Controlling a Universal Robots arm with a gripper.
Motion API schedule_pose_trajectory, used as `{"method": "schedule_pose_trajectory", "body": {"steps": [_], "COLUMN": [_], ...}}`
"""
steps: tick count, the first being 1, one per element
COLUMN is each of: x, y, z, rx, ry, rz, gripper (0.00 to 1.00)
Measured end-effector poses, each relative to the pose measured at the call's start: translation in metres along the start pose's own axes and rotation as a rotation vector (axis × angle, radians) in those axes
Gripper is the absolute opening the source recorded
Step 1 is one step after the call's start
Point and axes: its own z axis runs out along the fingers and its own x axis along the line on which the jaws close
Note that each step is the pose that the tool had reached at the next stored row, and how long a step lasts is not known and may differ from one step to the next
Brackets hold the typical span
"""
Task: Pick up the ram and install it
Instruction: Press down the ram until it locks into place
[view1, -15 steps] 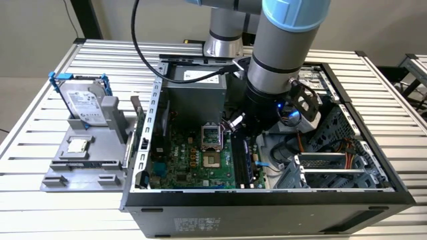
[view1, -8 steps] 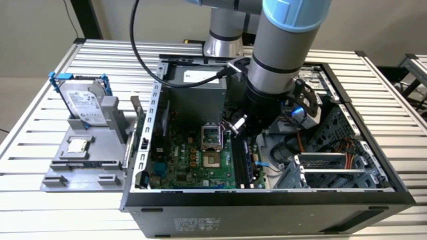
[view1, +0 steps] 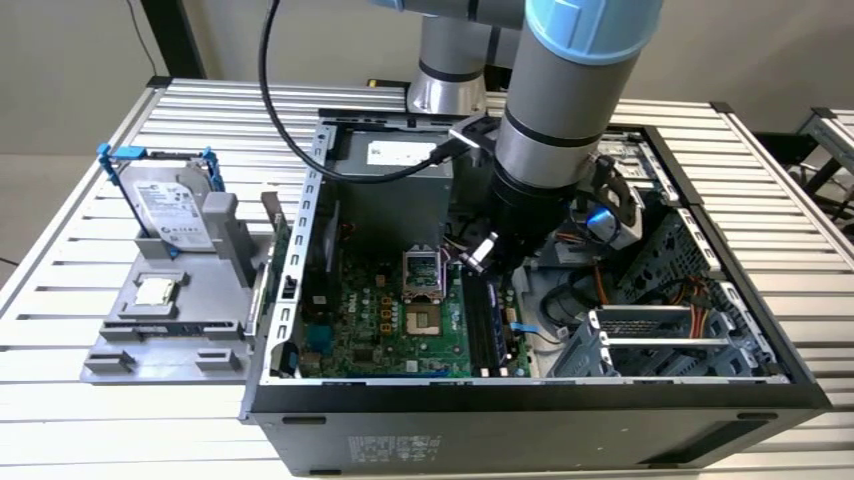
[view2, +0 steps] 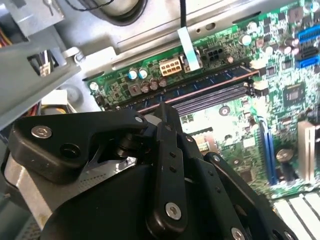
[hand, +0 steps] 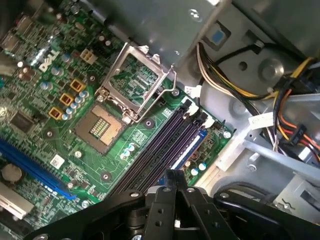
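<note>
Gripper (hand: 173, 176) stands with fingers drawn together, apparently gripping nothing, directly over the ram (hand: 187, 148), which seems seated in the outermost motherboard slot just beyond the fingertips (long axis along the slots (hand: 159, 150)).

Arm (view1: 561, 110): grey cylindrical links, light-blue joint cap at top, black collar rings. Black cable (view1: 287, 110) looped from above to the wrist. Claw (view2: 162, 150): matte black, jointed linkage bars fastened with silver round-head screws; brushed silver body plate behind the links.
</note>
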Motion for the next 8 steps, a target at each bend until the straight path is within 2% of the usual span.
{"method": "schedule_pose_trajectory", "body": {"steps": [8], "x": [0.0000], "y": [0.0000], "z": [0.0000], "rx": [-0.0028], "ry": [0.0002], "rz": [-0.113], "gripper": [0.00]}}
